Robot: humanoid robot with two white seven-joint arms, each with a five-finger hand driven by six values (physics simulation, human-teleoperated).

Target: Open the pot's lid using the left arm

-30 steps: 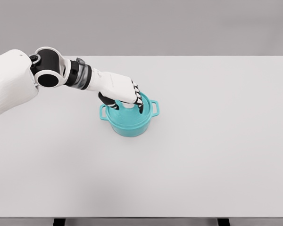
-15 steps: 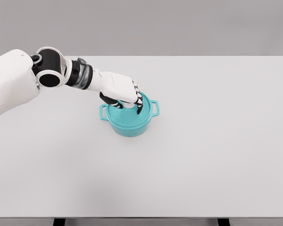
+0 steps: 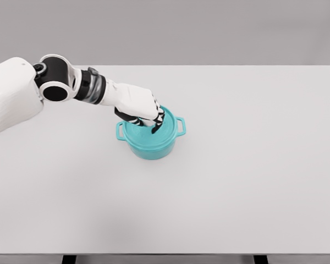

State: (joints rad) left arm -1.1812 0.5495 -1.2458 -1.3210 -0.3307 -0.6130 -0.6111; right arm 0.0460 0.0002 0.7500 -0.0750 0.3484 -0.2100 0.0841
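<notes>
From the head view, a teal pot (image 3: 152, 142) sits on the white table (image 3: 236, 176), a little left of the picture's middle and slightly above it, with bare tabletop all around. It has two small loop handles: one at its nine o'clock side (image 3: 120, 131) and one at its three o'clock side (image 3: 180, 126). The lid (image 3: 157, 137), of the same teal, lies flat on the pot's rim, and no gap shows between the two. The left arm (image 3: 60, 87) comes in from the nine o'clock edge of the picture, a bulky white shoulder section first, then a black-and-white joint, then a grey wrist band, sloping down toward four o'clock. The left hand (image 3: 136, 104) is over the lid's upper part, palm down, its back turned to the camera. The fingers (image 3: 157, 122), banded black and white, are curled downward and drawn together over the centre of the lid, where a knob would be, though the hand hides any knob. Their tips reach the lid's surface, and the thumb shows dark beneath the palm at the pot's eleven o'clock rim. Whether the fingers truly have hold of the lid cannot be told from here.
</notes>
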